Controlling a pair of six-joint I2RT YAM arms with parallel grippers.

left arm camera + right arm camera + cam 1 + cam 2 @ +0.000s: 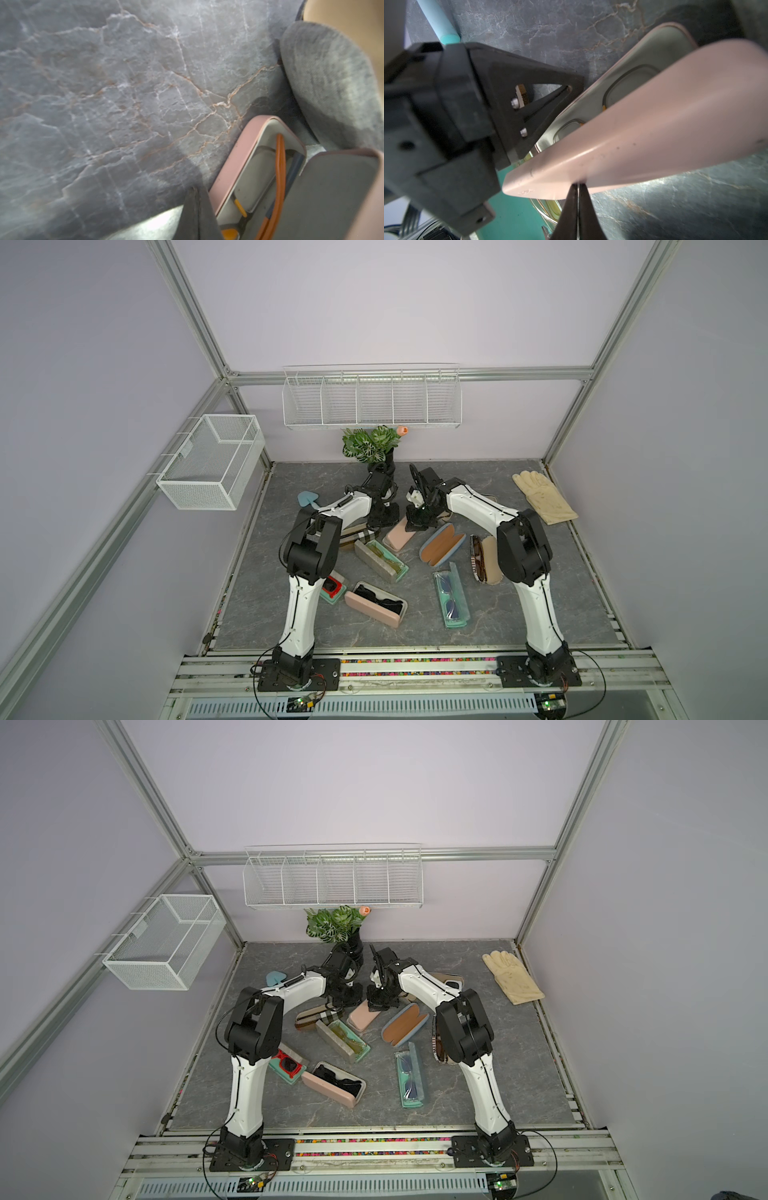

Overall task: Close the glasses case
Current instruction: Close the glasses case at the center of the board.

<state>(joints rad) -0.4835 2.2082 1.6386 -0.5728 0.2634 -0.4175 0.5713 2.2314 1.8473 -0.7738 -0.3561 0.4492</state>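
Far right corner of the bench [540, 593]: a cream glove [542, 497], lying flat. At the middle of the far edge stands a leafy potted plant [371, 443], with a five-bay wire shelf [372, 400] on the wall above and a mesh basket [212, 466] on the left wall. Mid-bench, there's an open blue case [442, 544] with tan lining and a grey case [380, 560] holding yellow-green glasses. Toward the front edge, a teal case [451, 599] with clear frames sits beside a second open pink case [376, 603] with dark sunglasses.

Both top views are evenly lit, a bit soft, stretched wide-angle at the corners. Wrist shots blur badly up close, with a sheen along the pink case lid [654, 124].
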